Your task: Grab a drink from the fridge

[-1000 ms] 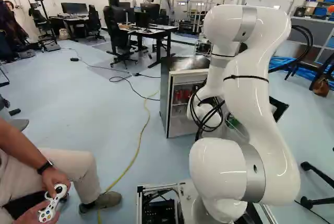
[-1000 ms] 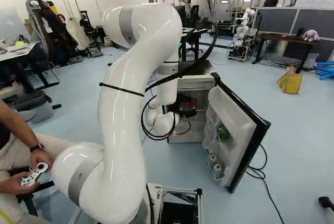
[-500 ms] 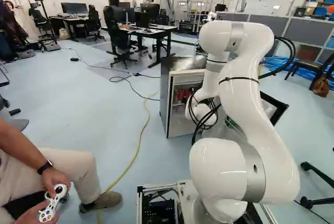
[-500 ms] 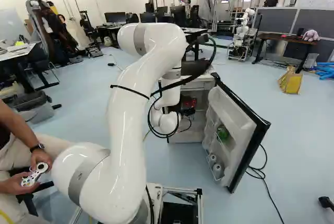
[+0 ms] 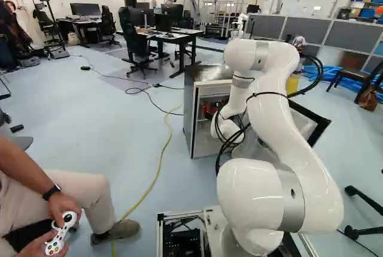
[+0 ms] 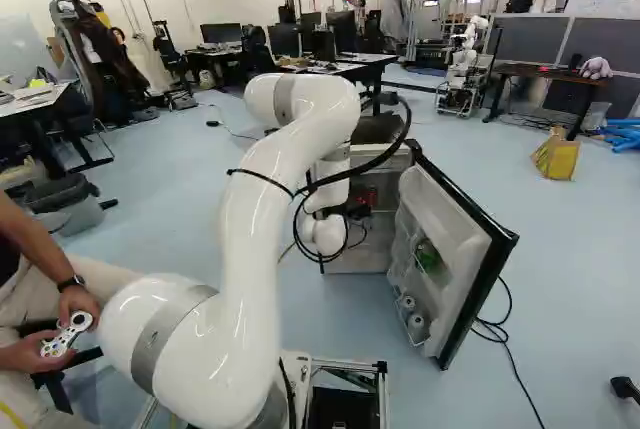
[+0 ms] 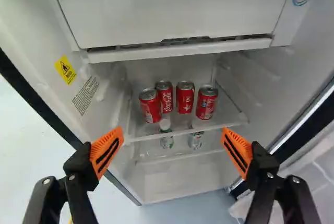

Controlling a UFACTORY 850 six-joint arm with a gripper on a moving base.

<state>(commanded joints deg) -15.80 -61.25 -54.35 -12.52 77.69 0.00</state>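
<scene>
My black 2-fingered hand (image 7: 173, 136) stood wide open and empty, its orange pads (image 7: 107, 151) facing into the small white-lined fridge (image 7: 172, 182). Ahead, 4 red metal cans (image 7: 185, 98) stood upright on the clear shelf (image 7: 188, 131), with 2 clear bottles (image 7: 167, 141) below. I judged this the approach: the next move called for lining up on 1 front can, easing in clear of the shelf's edge, then closing. Farther out, the white, black-edged door (image 6: 450, 239) hung open.
</scene>
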